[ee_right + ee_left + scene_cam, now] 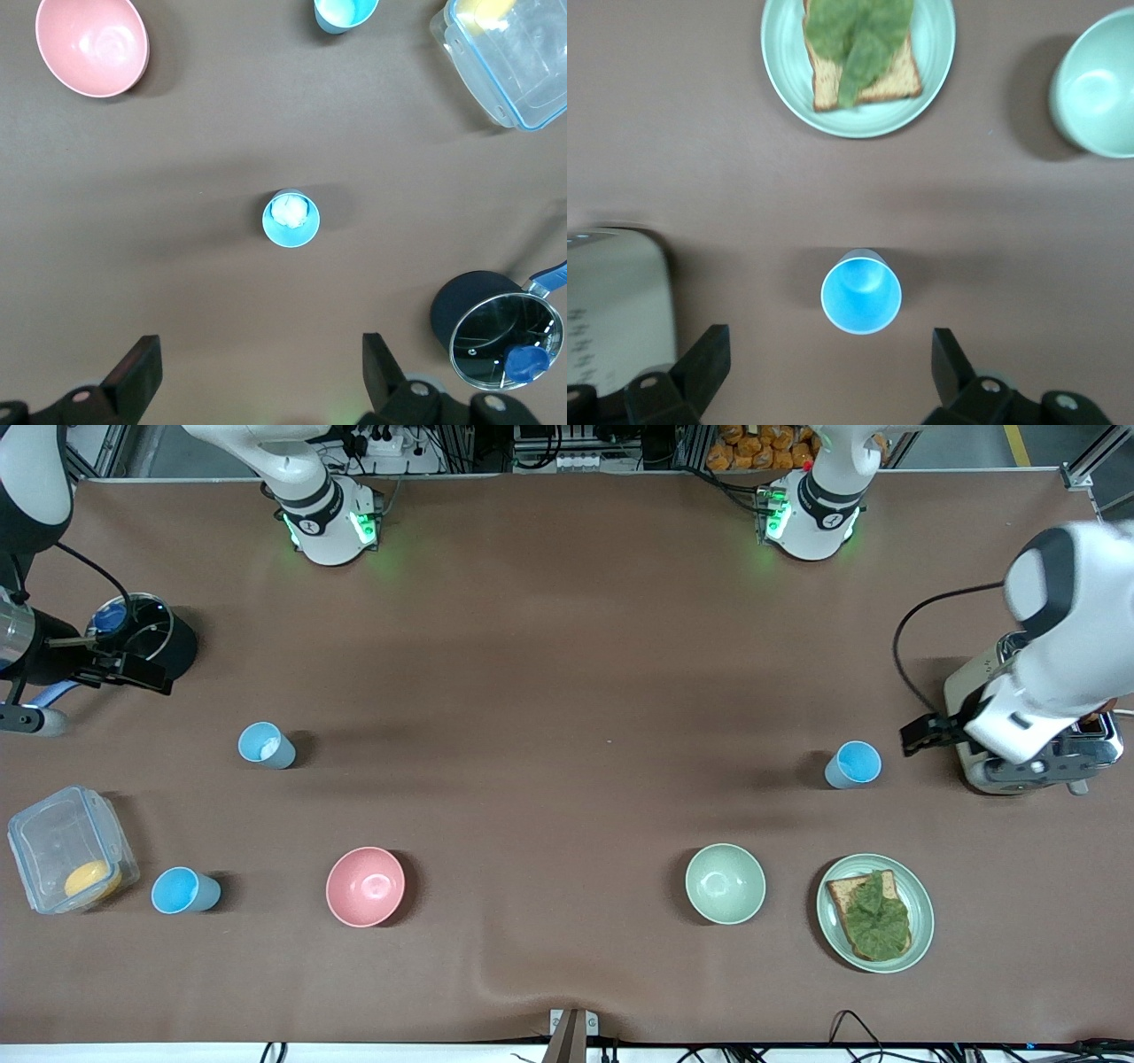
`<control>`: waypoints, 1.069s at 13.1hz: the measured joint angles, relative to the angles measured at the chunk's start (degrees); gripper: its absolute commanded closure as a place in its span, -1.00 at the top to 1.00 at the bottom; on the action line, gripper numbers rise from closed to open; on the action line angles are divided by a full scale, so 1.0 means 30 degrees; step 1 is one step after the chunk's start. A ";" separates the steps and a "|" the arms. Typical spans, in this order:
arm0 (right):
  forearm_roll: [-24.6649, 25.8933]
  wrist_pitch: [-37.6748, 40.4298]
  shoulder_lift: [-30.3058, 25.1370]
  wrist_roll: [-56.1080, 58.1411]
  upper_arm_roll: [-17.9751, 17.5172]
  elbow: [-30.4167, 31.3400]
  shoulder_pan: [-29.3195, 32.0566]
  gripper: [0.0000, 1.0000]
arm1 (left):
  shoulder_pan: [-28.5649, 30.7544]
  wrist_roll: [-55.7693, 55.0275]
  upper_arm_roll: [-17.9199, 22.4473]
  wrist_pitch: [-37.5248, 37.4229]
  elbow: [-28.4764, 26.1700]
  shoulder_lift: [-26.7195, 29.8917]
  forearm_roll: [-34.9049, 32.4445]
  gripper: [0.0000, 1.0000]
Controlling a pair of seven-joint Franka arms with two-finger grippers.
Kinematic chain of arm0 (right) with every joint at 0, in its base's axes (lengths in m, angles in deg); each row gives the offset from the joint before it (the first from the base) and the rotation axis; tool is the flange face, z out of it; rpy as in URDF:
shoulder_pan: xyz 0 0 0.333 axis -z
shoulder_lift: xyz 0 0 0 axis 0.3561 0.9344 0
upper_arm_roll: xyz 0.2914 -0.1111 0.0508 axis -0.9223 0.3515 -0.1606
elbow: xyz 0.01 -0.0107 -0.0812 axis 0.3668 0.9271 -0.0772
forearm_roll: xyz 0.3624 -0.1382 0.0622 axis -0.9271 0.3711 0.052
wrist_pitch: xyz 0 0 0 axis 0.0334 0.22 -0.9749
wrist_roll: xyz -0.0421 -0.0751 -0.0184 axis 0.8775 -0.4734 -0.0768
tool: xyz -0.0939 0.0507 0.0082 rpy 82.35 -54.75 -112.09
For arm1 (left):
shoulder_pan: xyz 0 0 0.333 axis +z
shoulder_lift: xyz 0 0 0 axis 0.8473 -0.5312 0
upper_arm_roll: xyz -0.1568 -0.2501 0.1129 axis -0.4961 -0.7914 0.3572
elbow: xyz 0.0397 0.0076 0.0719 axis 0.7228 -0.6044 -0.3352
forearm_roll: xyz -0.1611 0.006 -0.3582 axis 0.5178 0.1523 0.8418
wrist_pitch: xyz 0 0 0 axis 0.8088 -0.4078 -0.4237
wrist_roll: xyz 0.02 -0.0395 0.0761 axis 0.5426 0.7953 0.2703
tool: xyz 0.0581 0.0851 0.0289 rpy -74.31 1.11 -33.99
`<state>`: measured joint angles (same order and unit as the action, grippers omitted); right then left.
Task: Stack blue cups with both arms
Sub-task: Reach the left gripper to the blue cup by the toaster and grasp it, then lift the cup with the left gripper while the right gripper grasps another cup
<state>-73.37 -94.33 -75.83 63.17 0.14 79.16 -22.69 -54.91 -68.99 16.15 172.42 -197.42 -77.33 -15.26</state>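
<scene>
Three blue cups stand upright and apart on the brown table. One cup is at the left arm's end, beside the toaster; it shows in the left wrist view just ahead of my open, empty left gripper, which hangs above the table. A second cup, pale inside, is at the right arm's end and shows in the right wrist view. The third cup stands nearer the front camera. My right gripper is open and empty, up beside the black pot.
A pink bowl and a pale green bowl sit toward the front. A green plate holds toast with lettuce. A toaster stands under the left arm. A clear lidded box and a black pot are at the right arm's end.
</scene>
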 measured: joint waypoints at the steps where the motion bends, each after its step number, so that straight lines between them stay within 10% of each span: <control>1: 0.0001 0.0005 0.0000 0.0000 0.0006 0.0007 0.0003 1.00 | -0.0001 0.0000 -0.0001 0.0899 -0.0916 -0.0259 0.0000 1.00; 8: 0.0003 0.0077 0.0000 0.0002 0.0029 0.0055 0.0043 1.00 | 0.0835 0.0616 0.0011 0.3196 -0.1823 -0.3475 -0.0006 1.00; 13: 0.0003 0.0089 0.0001 0.0029 0.0040 0.0245 0.0216 1.00 | 0.0837 0.0663 -0.0029 0.3195 -0.1831 -0.4058 -0.0006 -0.95; 14: 0.0003 0.0092 0.0004 0.0040 0.0032 0.0293 0.0216 1.00 | 0.0836 0.0664 -0.0033 0.3195 -0.1832 -0.4251 -0.0006 -1.00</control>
<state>-73.36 -94.05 -75.82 63.29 0.24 80.04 -22.04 -52.40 -67.00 16.05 182.00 -202.91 -90.09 -15.28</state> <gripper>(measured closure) 0.000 0.449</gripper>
